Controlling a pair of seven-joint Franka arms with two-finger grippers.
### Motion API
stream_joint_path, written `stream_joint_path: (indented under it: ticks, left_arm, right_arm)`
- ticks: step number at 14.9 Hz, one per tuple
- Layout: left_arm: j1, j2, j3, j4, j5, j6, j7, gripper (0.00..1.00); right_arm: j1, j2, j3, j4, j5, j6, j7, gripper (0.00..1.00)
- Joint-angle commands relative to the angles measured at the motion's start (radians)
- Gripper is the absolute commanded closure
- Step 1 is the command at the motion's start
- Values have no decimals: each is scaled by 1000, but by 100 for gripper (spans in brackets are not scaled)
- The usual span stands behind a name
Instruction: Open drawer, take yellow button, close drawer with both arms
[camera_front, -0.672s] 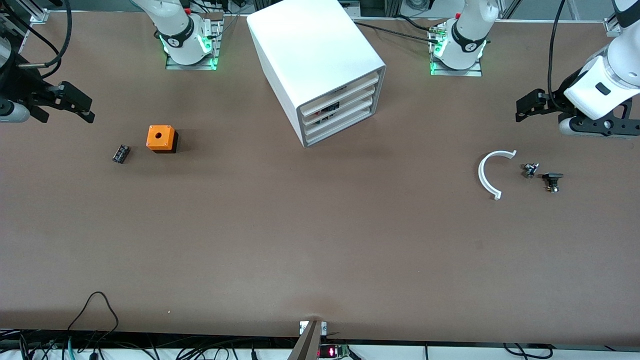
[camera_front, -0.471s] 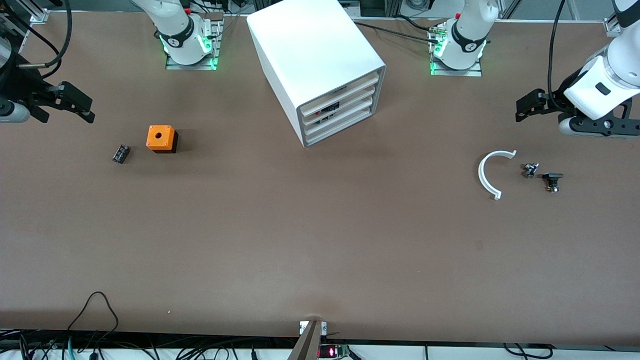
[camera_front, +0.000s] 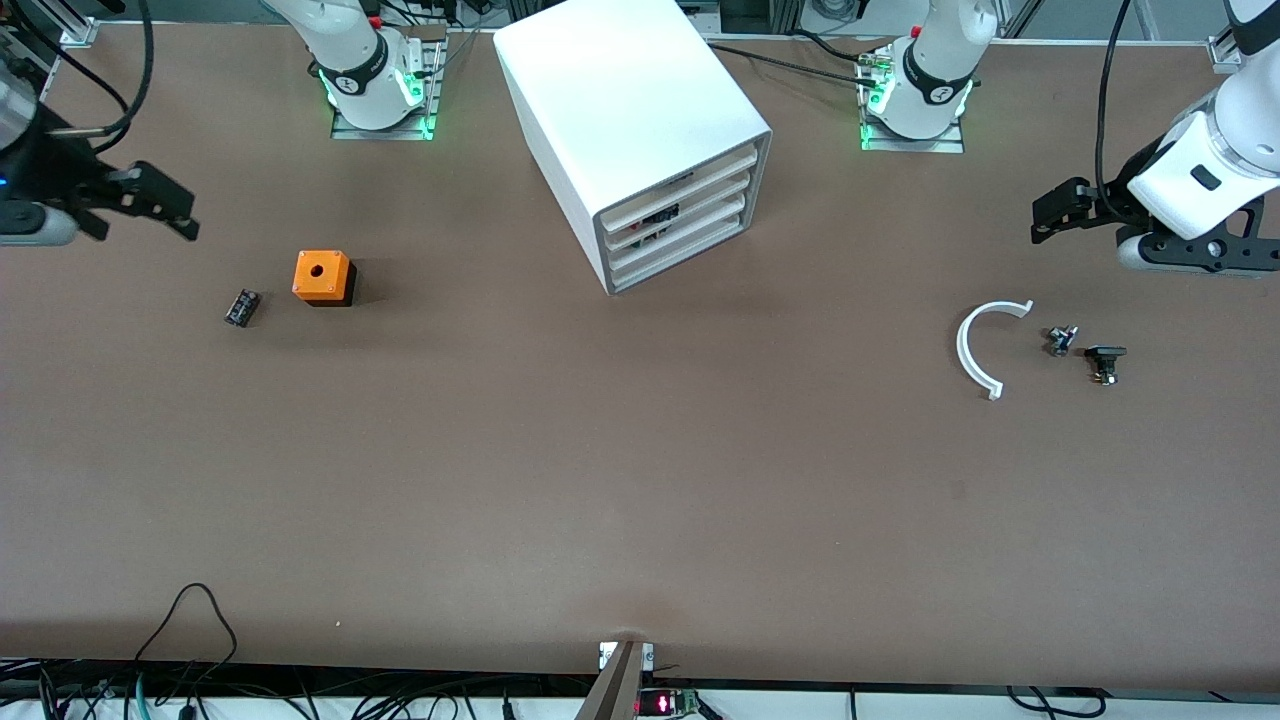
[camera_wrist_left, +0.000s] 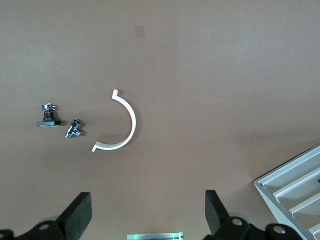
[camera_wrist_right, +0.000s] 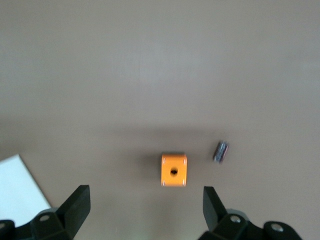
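The white cabinet (camera_front: 640, 130) stands in the middle of the table (camera_front: 640, 480) near the arm bases, its four stacked drawers (camera_front: 680, 222) all pushed in, their fronts turned toward the front camera and somewhat toward the left arm's end. The button cannot be made out in any view; some small dark items show through the front of one of the middle drawers, but what they are cannot be told. The right gripper (camera_front: 165, 210) hangs in the air over the right arm's end of the table, its fingers (camera_wrist_right: 75, 207) spread wide and holding nothing, well apart from the cabinet. Under it lie an orange cube (camera_wrist_right: 174, 170) with a hole and a small black part (camera_wrist_right: 220, 151) just beside it. The left gripper (camera_front: 1060, 210) hangs over the left arm's end, its fingers (camera_wrist_left: 77, 215) likewise wide apart and empty, with the cabinet's corner showing off to one side in the left wrist view. Below it lie a white curved strip (camera_wrist_left: 120, 122), a small metal fitting (camera_wrist_left: 74, 129) and a black bolt piece (camera_wrist_left: 48, 118).
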Motion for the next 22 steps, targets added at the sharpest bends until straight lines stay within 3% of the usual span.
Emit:
stream_joint_path:
  ticks: [1, 7, 10, 13, 16, 18, 22]
  left_arm:
    - [3, -2, -6, 18, 0, -19, 5, 0]
    - [3, 15, -6, 17, -201, -180, 8, 0]
    - [4, 42, -5, 14, -373, -226, 10, 0]
    - [4, 79, -5, 2, -482, -233, 76, 0]
    - [64, 165, -2, -26, -645, -235, 272, 0]
    - [119, 231, -2, -80, -778, -233, 432, 0]
    - [156, 304, -2, -219, -936, -211, 709, 0]
  right_arm:
    - [4, 17, -2, -2, 57, -21, 12, 0]
    - [7, 129, 0, -4, 59, 15, -7, 0]
    - [11, 165, 3, -4, 65, 21, -4, 0]
    - [19, 216, 1, 2, 189, 41, 28, 0]
    - [33, 273, 4, 22, 208, 62, 201, 0]
    - [100, 316, 1, 65, 185, 61, 330, 0]
    - [180, 382, 1, 131, 153, 59, 493, 0]
